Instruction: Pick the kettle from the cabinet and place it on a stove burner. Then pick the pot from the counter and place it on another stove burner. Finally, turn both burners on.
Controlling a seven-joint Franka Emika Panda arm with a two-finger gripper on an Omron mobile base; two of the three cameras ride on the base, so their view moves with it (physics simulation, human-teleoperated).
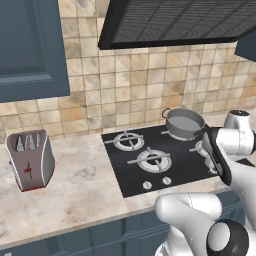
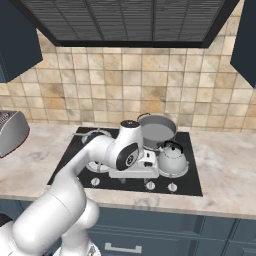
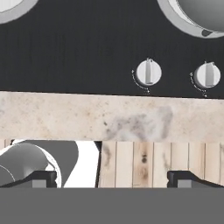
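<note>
The kettle [image 2: 172,159] stands on the front right burner of the black cooktop [image 2: 70,162], its thin black handle arching over the silver dome. Just behind it the pot [image 2: 158,129] sits upright on the back right burner; from the left base view the pot [image 1: 184,123] shows its grey wall and one loop handle on the left rim. The two left burners [image 1: 154,160] carry nothing. The gripper [image 3: 112,178] hangs above the front edge of the cooktop, beside the kettle on its left, and its fingers stand wide apart with nothing between them. Along the hand, two silver knobs [image 3: 148,71] are seen on the black glass, then the strip of the counter [image 3: 52,116], then wooden floor. On the counter far to the left stands a silver and red toaster [image 1: 30,160]. A dark range hood [image 2: 125,20] hangs above the stove, and the wall cabinet [image 1: 30,50] is at the upper left.
</note>
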